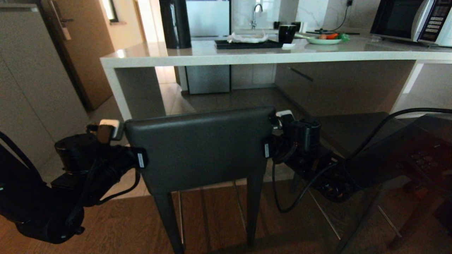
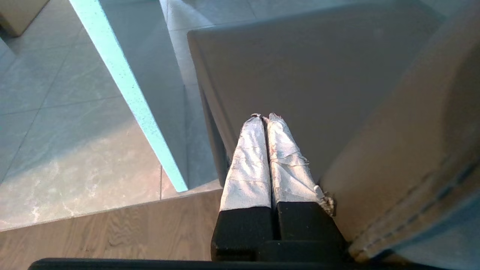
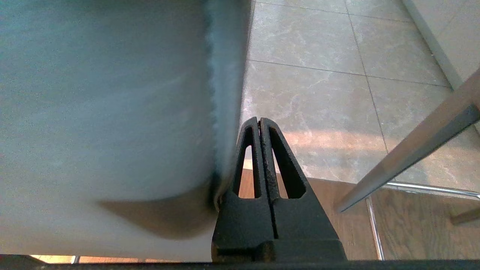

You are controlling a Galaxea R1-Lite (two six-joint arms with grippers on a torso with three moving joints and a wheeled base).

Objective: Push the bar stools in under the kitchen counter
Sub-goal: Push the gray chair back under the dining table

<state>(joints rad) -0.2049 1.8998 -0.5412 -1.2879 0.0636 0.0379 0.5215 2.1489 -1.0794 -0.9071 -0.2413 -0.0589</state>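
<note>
One bar stool (image 1: 201, 148) stands in the middle of the head view, its dark grey backrest towards me, a short way in front of the kitchen counter (image 1: 247, 58). My left gripper (image 1: 110, 128) is shut and sits against the backrest's left edge. My right gripper (image 1: 283, 116) is shut at the right edge. In the left wrist view the taped fingers (image 2: 247, 157) lie closed beside the stool's backrest, with the counter's slab leg (image 2: 127, 90) beyond. In the right wrist view the closed gripper (image 3: 259, 120) touches the backrest's side (image 3: 225, 93). A second bar stool (image 1: 356, 128) stands to the right.
On the counter are a black tray (image 1: 247, 44), a dark mug (image 1: 286, 33), a plate of vegetables (image 1: 325, 38), a tall black jug (image 1: 174, 23) and a microwave (image 1: 413, 19). A cabinet (image 1: 31, 81) stands at the left. The second stool's leg (image 3: 412, 150) crosses near my right gripper.
</note>
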